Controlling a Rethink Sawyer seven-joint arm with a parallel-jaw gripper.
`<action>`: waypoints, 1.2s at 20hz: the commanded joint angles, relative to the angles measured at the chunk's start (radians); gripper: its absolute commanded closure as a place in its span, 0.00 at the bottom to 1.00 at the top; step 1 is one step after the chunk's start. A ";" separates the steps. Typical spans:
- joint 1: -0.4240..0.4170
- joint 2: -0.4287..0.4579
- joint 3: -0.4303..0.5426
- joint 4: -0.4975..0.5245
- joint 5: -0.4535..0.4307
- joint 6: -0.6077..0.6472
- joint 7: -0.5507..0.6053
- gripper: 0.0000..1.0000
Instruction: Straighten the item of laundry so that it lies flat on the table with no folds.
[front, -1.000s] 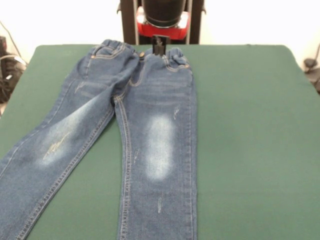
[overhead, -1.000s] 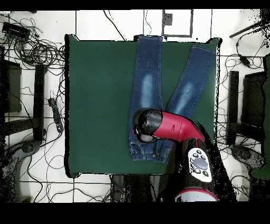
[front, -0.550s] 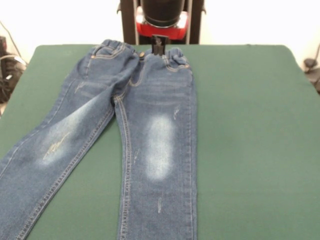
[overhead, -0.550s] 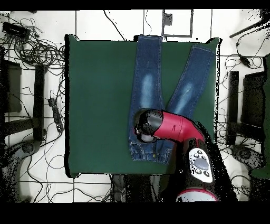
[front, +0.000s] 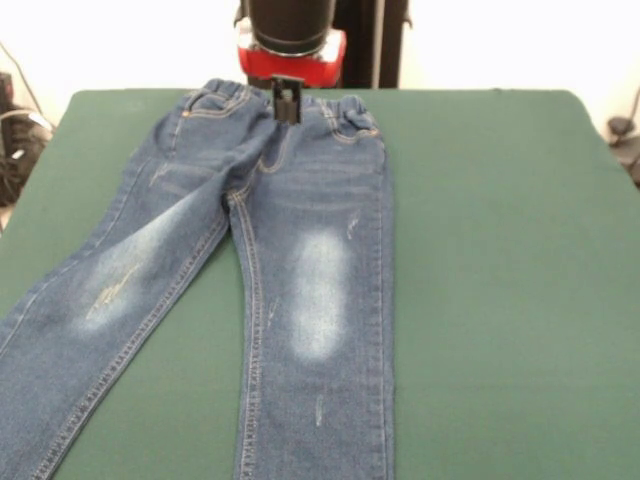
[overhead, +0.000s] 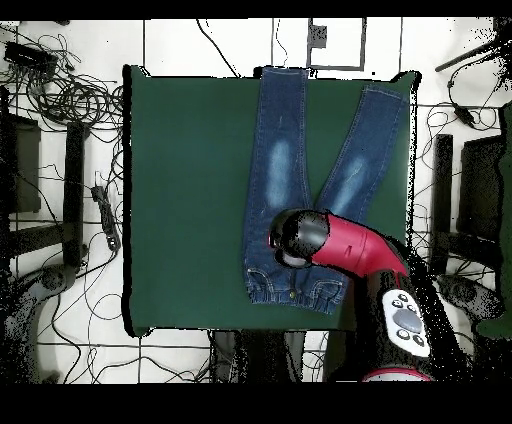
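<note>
Nothing is blocking the gripper (front: 287, 100), which is closed, as it is hanging over the waistband of the jeans (front: 300, 260), which are lying spread on the table (front: 500, 250), legs stretching away below it.

In the front view both legs of the small blue denim jeans (front: 300, 250) run off the bottom edge. Overhead, the red and black arm (overhead: 335, 245) covers part of their seat and upper legs.
</note>
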 joint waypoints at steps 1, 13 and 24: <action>0.000 0.030 0.137 0.078 0.024 -0.116 0.112 1.00; 0.017 0.045 0.115 0.035 0.043 0.093 0.124 1.00; 0.008 0.044 0.118 0.037 0.048 0.160 0.118 0.00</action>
